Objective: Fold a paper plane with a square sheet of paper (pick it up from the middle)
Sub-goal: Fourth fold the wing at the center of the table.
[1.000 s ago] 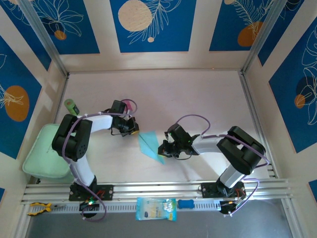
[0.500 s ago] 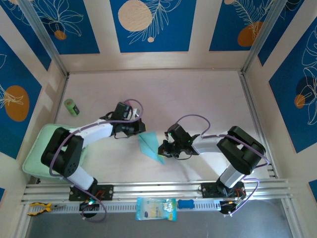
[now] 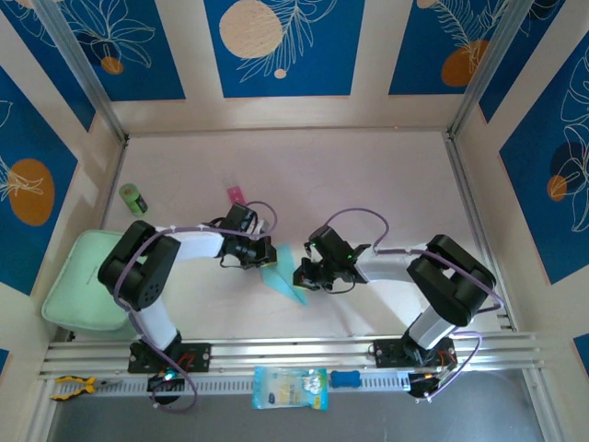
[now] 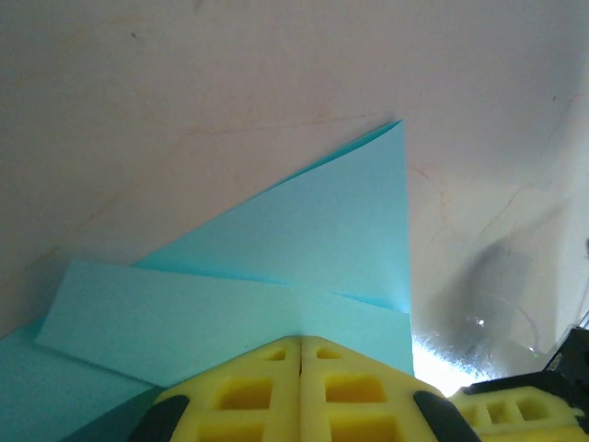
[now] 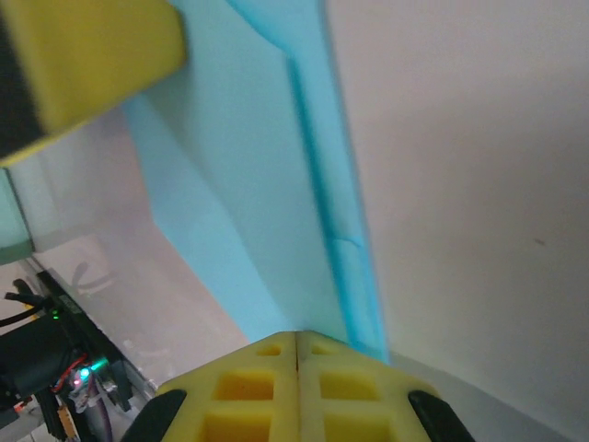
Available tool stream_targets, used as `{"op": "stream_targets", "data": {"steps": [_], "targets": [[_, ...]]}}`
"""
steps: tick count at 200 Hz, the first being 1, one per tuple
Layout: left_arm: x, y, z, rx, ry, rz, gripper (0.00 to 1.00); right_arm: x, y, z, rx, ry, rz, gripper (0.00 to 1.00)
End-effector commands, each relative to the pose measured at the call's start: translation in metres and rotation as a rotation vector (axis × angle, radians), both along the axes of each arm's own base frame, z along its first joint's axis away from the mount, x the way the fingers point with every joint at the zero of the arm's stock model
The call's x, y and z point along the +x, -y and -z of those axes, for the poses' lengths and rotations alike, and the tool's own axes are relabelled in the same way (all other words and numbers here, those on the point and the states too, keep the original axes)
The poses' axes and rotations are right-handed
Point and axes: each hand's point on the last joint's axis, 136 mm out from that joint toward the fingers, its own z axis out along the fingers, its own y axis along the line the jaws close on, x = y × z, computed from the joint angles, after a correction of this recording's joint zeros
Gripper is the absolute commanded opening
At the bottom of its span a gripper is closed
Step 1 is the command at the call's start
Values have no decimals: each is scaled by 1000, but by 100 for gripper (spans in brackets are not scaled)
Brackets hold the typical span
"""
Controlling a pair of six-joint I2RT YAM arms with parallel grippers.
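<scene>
Count: one sheet of paper (image 3: pixel 286 282); two arms; one pink block (image 3: pixel 236 194); one green cylinder (image 3: pixel 133 198); one printed packet (image 3: pixel 288 387); one mint pad (image 3: pixel 78 293).
Paper position: mid-worktop, toward the near side, between the two sets of jaws.
Left jaws: closed, yellow pads (image 4: pixel 267 364) pressed together, tips at the paper's far-left part.
Right jaws: closed likewise, tips at its right side.
Worktop (image 3: pixel 368 184): pale, matte, faintly scuffed; aluminium rail (image 3: pixel 294 352) along the near edge.
Room: blue wall panels (image 3: pixel 283 46), white leaf outlines, orange and cream discs.
Paper form: thin cyan, creased, overlapping flaps, pointed near end.
</scene>
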Motion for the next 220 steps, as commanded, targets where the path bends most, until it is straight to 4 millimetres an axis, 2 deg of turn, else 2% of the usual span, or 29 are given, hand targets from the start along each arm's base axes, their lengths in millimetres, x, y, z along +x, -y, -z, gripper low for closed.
{"op": "stream_targets", "data": {"steps": [1,23,55,86,133,158,189,220], "targets": [[-8,-10,19,68,-48,7,2,7,-21,-14,66,22,-42,3],[-8,-11,19,73,-47,9,2,10,-31,-7,66,6,-54,3],[-7,-12,19,79,-46,10,2,1,-28,20,10,-69,-57,5],[-7,-13,20,85,-48,10,2,-16,-15,22,0,-87,-64,5],[-6,-14,21,88,-51,10,1,-42,17,27,-8,-110,-49,6],[-6,-14,20,86,-51,8,1,-45,22,14,18,-77,-30,8],[-7,-13,19,81,-55,4,1,-34,30,-11,-10,-9,43,12],[-8,-14,19,70,-60,-3,1,-33,40,-17,-49,-30,111,20]]}}
